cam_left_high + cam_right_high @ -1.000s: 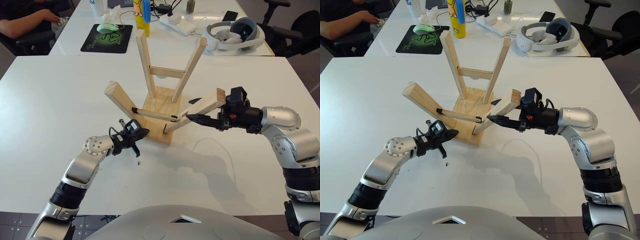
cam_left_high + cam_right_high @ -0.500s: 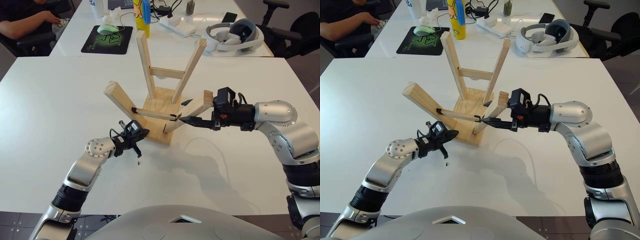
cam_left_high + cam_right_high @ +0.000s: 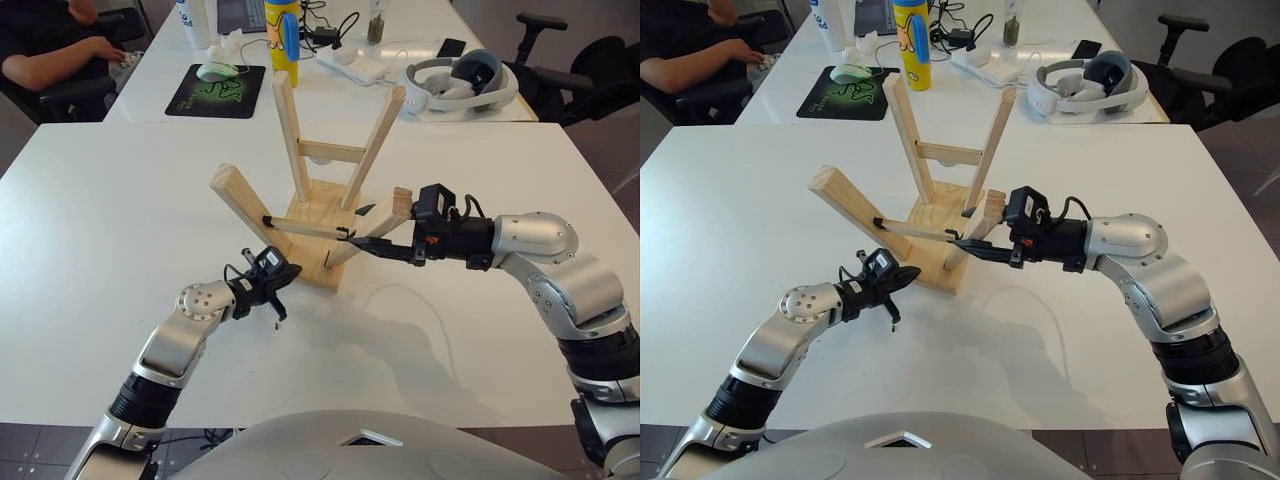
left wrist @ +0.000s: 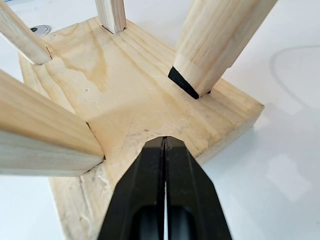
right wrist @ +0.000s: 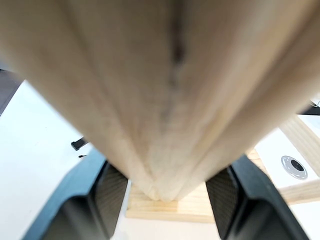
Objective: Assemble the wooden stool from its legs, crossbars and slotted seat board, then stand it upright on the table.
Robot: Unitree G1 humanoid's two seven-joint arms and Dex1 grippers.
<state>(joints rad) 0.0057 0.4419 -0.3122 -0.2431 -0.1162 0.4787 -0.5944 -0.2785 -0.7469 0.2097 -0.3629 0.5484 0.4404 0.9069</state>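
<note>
Now, inverted stool [image 3: 320, 215] sits seat-down mid-desk [image 3: 120, 200]; right gripper's [image 3: 385, 248] fingers spread astride the near leg [image 3: 388, 212], left gripper's [image 3: 280, 283] fingers pressed together, empty, at the seat board's [image 4: 150, 110] edge: clamp low, brace board before tipping upright.

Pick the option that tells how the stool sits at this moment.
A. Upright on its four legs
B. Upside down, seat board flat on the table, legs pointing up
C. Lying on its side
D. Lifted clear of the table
B: the seat board lies flat on the table, and the legs rise from it, splayed upward.
</note>
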